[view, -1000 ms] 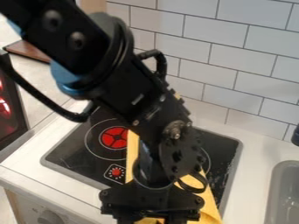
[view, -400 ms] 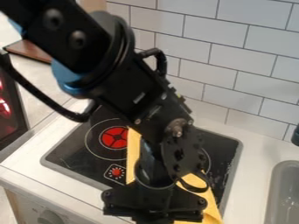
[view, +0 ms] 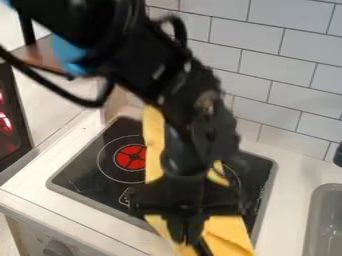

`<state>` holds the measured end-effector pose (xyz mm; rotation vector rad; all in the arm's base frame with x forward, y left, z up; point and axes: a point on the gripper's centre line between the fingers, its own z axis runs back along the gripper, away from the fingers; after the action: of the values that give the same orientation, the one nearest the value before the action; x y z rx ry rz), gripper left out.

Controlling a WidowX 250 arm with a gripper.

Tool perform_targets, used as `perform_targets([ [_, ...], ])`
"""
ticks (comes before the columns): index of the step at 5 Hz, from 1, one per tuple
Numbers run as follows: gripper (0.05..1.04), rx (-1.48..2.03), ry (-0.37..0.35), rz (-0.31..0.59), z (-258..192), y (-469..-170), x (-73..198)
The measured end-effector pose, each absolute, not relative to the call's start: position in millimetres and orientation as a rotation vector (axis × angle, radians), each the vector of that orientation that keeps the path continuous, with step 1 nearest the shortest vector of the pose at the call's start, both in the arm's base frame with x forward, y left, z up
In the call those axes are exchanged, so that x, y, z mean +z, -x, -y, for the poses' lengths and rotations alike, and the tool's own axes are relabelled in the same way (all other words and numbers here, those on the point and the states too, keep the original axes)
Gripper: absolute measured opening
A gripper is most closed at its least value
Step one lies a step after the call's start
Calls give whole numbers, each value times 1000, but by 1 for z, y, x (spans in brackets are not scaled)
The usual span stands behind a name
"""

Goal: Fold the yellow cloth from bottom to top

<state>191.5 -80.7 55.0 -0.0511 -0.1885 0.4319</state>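
1 yellow cloth (view: 228,234) lies across the stove top (view: 83,172), past its front edge; judged light and limp, best pinched at the bottom hem. Gripper (view: 190,244) over that edge; grip state undetermined.

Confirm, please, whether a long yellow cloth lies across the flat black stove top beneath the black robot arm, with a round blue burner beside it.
Nearly: the camera view shows that the round burner is red, not blue. The long yellow cloth does lie across the flat black stove top beneath the black robot arm.
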Motion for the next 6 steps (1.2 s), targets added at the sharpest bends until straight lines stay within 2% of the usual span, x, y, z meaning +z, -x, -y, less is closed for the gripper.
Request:
perform_targets([
  [1,47,524,102,214,73,-215,72],
  [3,47,688,132,228,58,-275,85],
  [5,47,826,107,256,38,-317,81],
  [6,47,872,65,243,25,-323,67],
])
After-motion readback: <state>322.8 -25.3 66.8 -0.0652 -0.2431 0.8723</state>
